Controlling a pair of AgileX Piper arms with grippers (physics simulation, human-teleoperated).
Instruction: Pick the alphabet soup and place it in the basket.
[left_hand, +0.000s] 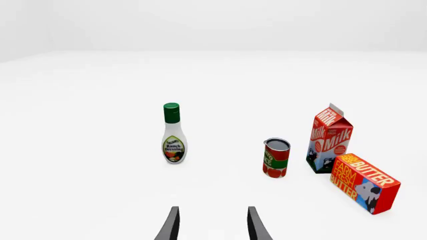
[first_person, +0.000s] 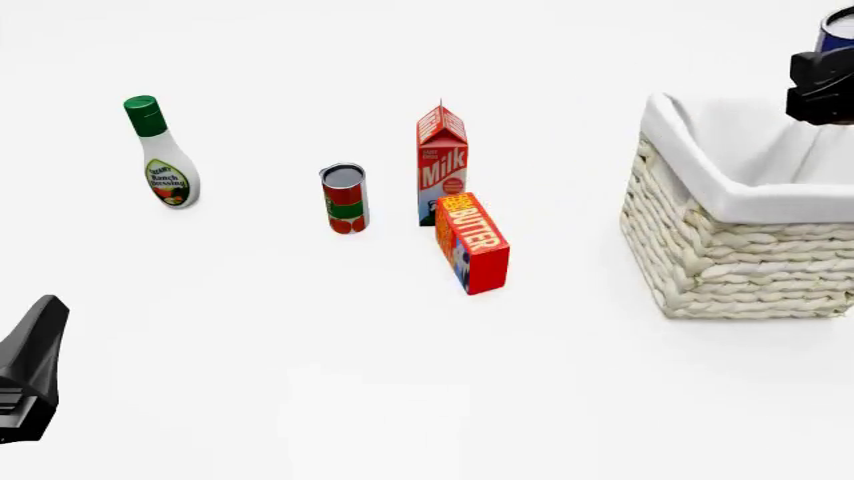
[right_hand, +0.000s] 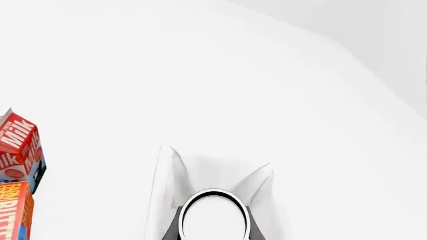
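Note:
The alphabet soup (first_person: 838, 30) shows only as a blue sliver at the far right edge of the front view, held in my right gripper (first_person: 818, 90) above the basket (first_person: 741, 255). In the right wrist view its silver-white top (right_hand: 213, 216) sits between the dark fingers of the right gripper (right_hand: 213, 236), with the basket's white cloth lining (right_hand: 165, 175) below it. My left gripper (left_hand: 213, 227) is open and empty, low at the near left of the table, facing the groceries; its arm shows in the front view (first_person: 30, 370).
A ranch dressing bottle (first_person: 162, 155) stands at the far left. A red-and-green can (first_person: 344, 199), a milk carton (first_person: 442, 163) and a butter box (first_person: 473, 243) cluster mid-table, left of the basket.

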